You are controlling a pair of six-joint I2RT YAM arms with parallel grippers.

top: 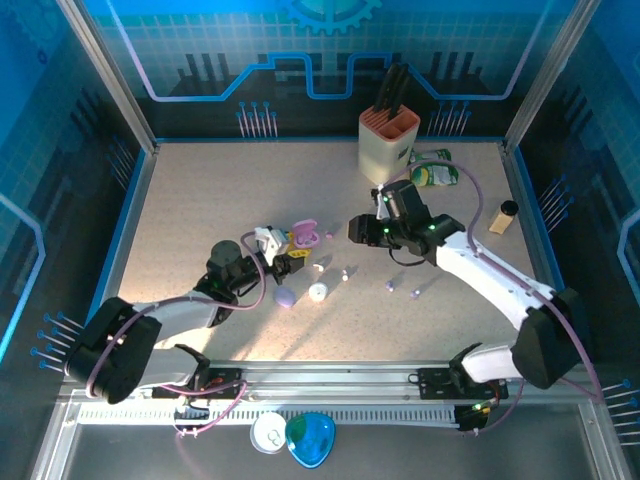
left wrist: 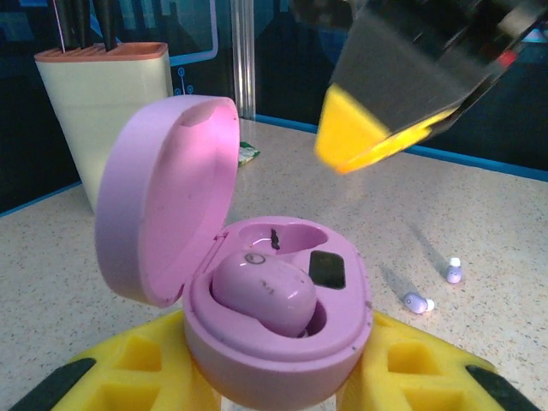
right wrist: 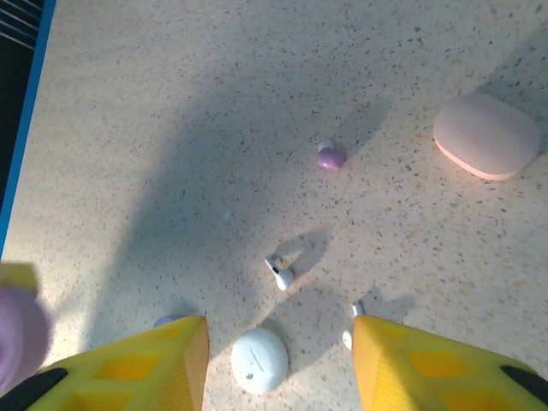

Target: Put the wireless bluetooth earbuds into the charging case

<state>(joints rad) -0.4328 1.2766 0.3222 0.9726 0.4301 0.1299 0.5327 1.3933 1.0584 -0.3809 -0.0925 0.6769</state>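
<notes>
Lilac plastic, likely light, hard and slick: one earbud [left wrist: 265,291] sits in the open charging case [left wrist: 282,342] clamped by the left gripper [left wrist: 274,381], loose earbuds [right wrist: 329,157] lie mid-table [right wrist: 128,103] beneath the right gripper [right wrist: 278,364], jaws apart and empty, so pinch gently across the bulb.

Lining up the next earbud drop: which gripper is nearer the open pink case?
Left. The left gripper clamps the open pink case by its base; the right gripper hovers open just to its right and higher, not touching it.
</notes>
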